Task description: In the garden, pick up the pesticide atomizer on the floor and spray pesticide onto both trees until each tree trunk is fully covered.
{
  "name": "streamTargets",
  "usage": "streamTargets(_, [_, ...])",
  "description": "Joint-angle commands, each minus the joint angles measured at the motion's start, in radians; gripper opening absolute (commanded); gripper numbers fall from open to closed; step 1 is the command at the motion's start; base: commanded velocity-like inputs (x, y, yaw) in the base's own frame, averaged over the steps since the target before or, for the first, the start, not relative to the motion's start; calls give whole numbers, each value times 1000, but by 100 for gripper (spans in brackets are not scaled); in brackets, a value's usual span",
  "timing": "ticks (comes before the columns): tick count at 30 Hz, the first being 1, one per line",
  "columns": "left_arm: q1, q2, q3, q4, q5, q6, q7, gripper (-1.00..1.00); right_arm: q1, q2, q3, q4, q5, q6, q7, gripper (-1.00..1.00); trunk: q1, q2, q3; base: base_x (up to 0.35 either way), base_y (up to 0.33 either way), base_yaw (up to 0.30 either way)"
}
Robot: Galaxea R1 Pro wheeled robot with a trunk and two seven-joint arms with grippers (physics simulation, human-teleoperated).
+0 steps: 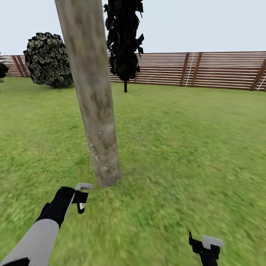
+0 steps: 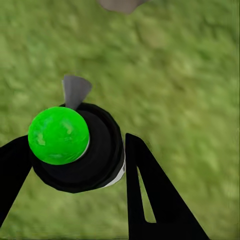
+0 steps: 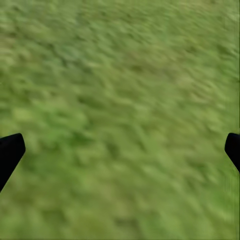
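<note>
On the fenced lawn (image 1: 192,147), the left pincer (image 1: 82,197) grips the atomizer (image 2: 82,150) just before the speck-dotted trunk (image 1: 99,140), mostly unsprayed; right pincer (image 1: 207,245) hangs released.

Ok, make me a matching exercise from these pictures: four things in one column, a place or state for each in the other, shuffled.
Things:
1. left pincer
2. right pincer
3. tree trunk
4. wooden fence

Places or states:
A. runs along the far edge of the lawn
B. fingers spread wide over bare grass, holding nothing
C. closed around a small dark bottle with a green ball on it
D. rises from the grass just ahead of the left arm, whitish specks low on its bark

Pairs: 1-C, 2-B, 3-D, 4-A
</note>
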Motion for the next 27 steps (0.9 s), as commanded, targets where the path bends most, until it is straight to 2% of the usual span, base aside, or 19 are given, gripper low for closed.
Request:
streamTargets(1, [0, 0, 0, 0, 1, 0, 6, -100, 0, 0, 0, 0, 0, 0, 0, 100, 0, 0, 0, 0, -282, 278])
streamTargets(4, [0, -3, -2, 1, 1, 0, 20, -100, 0, 0, 0, 0, 0, 0, 0, 100, 0, 0, 0, 0, -282, 251])
streamTargets(11, [0, -7, -2, 2, 1, -1, 27, -100, 0, -2, 0, 0, 0, -1, -1, 100, 0, 0, 0, 2, -282, 10])
streamTargets(17, [0, -9, -1, 2, 7, -1, 79, -100, 0, -2, 0, 0, 0, -1, -1, 100, 0, 0, 0, 72, -282, 0])
streamTargets(23, [0, -10, 0, 2, 8, -6, 83, -100, 0, -1, 0, 0, 0, -1, -1, 100, 0, 0, 0, 113, -282, 18])
streamTargets(27, [0, -10, 0, 2, 9, -7, 83, -100, 0, 0, 0, 0, 0, -1, -1, 100, 0, 0, 0, 120, -281, 225])
